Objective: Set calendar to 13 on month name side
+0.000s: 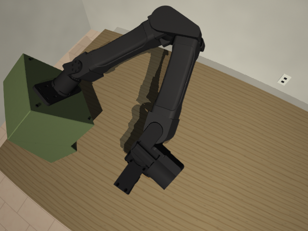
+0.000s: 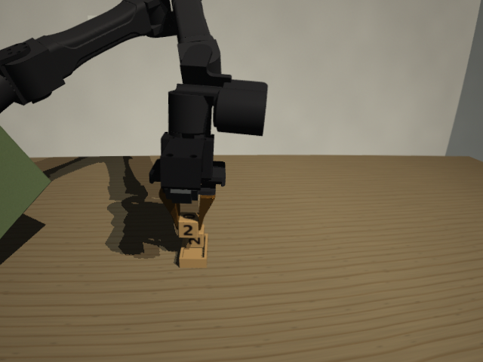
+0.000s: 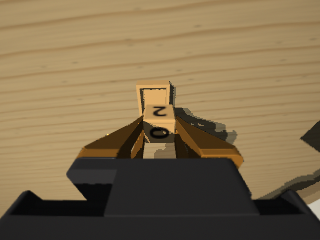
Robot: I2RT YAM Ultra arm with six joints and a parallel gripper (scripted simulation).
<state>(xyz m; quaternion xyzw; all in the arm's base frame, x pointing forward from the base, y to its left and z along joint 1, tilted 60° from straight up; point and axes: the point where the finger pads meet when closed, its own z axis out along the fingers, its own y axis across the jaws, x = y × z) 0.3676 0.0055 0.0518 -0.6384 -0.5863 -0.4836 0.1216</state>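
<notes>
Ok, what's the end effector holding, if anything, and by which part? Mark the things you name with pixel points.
The upper number cube (image 2: 188,229) (image 3: 159,112), pinched by two opposite sides between the end effector's orange fingertips (image 2: 189,225); its 2 and 0 faces stay uncovered.

The kind of room cannot be told: a wood-grain table (image 1: 224,149) (image 2: 312,272) (image 3: 60,65) fills much of the frame, with pale tiles (image 1: 22,203) at lower left and a wall outlet (image 1: 284,79) at upper right.
</notes>
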